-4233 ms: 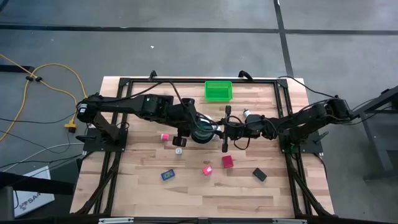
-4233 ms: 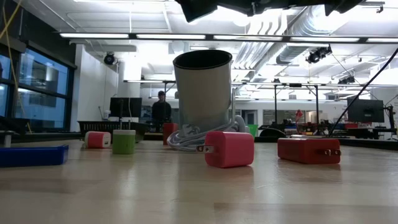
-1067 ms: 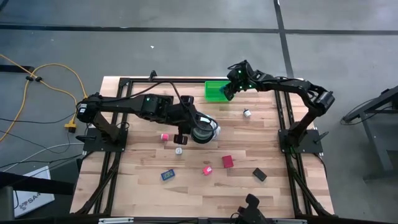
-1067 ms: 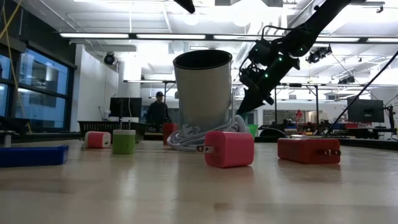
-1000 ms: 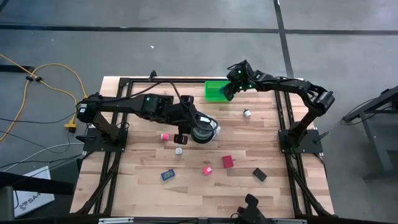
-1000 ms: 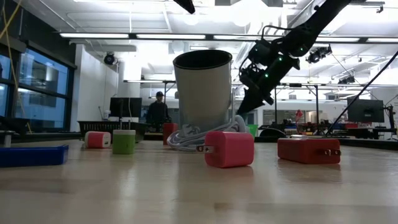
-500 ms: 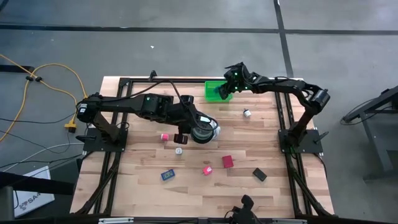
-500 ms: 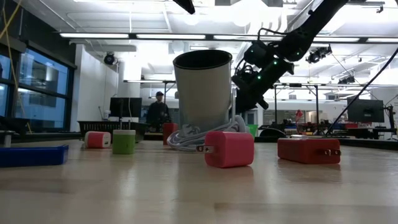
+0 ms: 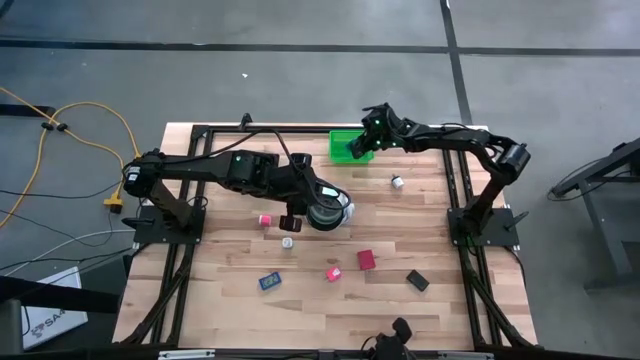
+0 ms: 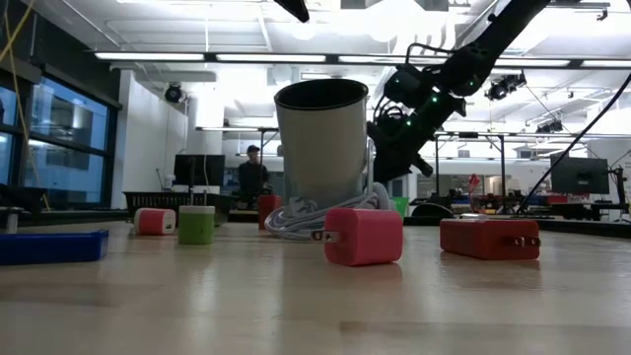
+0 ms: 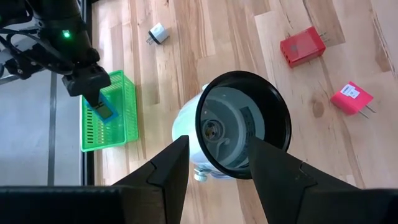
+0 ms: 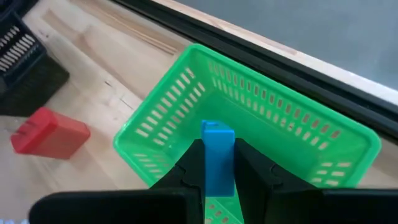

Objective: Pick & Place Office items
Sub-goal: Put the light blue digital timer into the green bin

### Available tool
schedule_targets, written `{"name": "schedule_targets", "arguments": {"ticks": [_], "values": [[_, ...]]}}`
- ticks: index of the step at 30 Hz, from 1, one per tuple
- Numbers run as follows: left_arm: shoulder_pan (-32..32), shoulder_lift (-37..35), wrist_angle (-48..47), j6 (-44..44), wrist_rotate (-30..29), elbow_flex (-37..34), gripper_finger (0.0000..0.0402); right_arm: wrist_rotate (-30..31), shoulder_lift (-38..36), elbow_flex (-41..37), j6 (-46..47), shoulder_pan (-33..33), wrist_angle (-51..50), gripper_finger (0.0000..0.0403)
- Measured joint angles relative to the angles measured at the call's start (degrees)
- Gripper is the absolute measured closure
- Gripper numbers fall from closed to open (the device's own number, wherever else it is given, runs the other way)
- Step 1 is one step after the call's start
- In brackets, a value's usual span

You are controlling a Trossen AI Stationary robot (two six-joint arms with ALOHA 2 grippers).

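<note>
My right gripper (image 9: 358, 148) hangs over the green bin (image 9: 340, 150) at the table's far edge, shut on a blue flat piece (image 12: 217, 152). That piece also shows in the left wrist view (image 11: 104, 112) above the bin (image 11: 106, 134). My left gripper (image 11: 214, 146) stands open above the white round cup with a dark rim (image 11: 239, 130), mid-table, without touching it. The cup (image 10: 322, 158) stands upright on the table with a cable around its foot. Pink (image 9: 332, 273), red (image 9: 366, 260), blue (image 9: 269, 281) and black (image 9: 417, 281) pieces lie toward the near side. My right gripper pinches the blue piece between its two fingers, one on each side of its near end (image 12: 217, 180). The fingers slant down from the table's right. The piece sticks out ahead of the fingertips, lifted clear over the inside of the bin (image 12: 298, 124).
A small white piece (image 9: 397, 182) lies right of the cup, with a pink one (image 9: 265, 219) and a white one (image 9: 287, 242) to its left. A red block (image 12: 50, 130) and a black mesh tray (image 12: 18, 43) sit beside the bin. Black frame rails line the table edges.
My right gripper has moved down and far across toward the table's far edge, over the green bin and rolled about its own axis, staying shut on the blue piece, which has turned with it.
</note>
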Motion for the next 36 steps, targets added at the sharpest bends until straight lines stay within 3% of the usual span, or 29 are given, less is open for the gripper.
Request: {"name": "schedule_targets", "arguments": {"ticks": [8, 36], "values": [[0.0, 0.0, 0.0, 0.0, 0.0, 0.0, 0.0246, 3.1, 0.0, 0.0, 4.1, -0.2, -2.3, 0.0358], [0.0, 0.0, 0.0, -0.5, 0.2, 0.0, 0.0246, 3.0, 3.0, 0.0, 5.1, -0.2, 0.0, 0.0351]]}}
